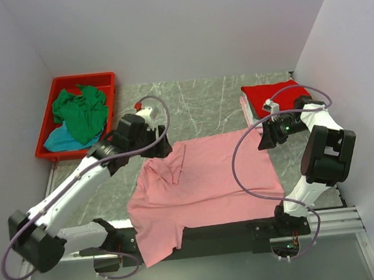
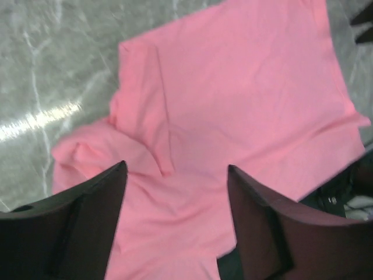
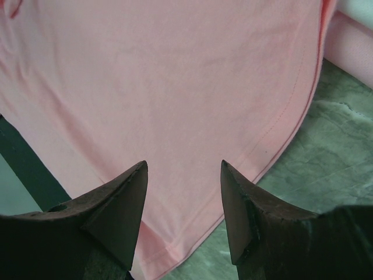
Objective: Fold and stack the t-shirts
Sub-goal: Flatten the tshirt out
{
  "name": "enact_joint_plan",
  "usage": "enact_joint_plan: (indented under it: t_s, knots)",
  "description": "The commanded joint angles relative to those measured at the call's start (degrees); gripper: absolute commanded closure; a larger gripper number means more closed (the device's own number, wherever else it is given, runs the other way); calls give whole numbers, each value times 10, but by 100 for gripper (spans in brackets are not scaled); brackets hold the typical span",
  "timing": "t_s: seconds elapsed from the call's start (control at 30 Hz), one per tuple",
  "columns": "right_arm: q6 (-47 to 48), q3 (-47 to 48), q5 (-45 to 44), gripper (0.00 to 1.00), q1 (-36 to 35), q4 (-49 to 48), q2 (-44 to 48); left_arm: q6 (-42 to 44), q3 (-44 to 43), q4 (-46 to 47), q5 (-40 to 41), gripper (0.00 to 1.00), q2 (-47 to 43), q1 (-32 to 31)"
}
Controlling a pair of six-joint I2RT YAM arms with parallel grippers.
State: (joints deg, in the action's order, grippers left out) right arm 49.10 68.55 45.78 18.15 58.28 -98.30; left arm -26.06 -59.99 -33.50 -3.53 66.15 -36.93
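Hovering over the pink t-shirt [image 1: 203, 178], left gripper [image 2: 176, 169] and right gripper [image 3: 183, 164], jaws wide, seemingly empty.

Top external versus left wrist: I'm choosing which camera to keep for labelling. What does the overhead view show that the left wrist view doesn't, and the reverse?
Only the overhead view: the red bin holding a green t-shirt and a teal t-shirt, and a folded red t-shirt at the far right. Only the left wrist view: the left gripper close up, jaws open and empty above a rumpled sleeve. Both: the salmon pink t-shirt spread on the marbled table.
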Motion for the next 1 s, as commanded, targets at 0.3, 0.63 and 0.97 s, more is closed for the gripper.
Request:
enact_joint_plan:
  t_s: [0.3, 0.63, 0.97]
  knots:
    - [1, -10, 16, 40, 2, -4, 9, 92, -86, 56, -23, 37, 266, 24]
    - [6, -12, 16, 40, 3, -5, 3, 130, -156, 0, 0, 42, 393, 24]
    - [10, -18, 19, 40, 2, -4, 7, 138, -205, -10, 0, 57, 437, 24]
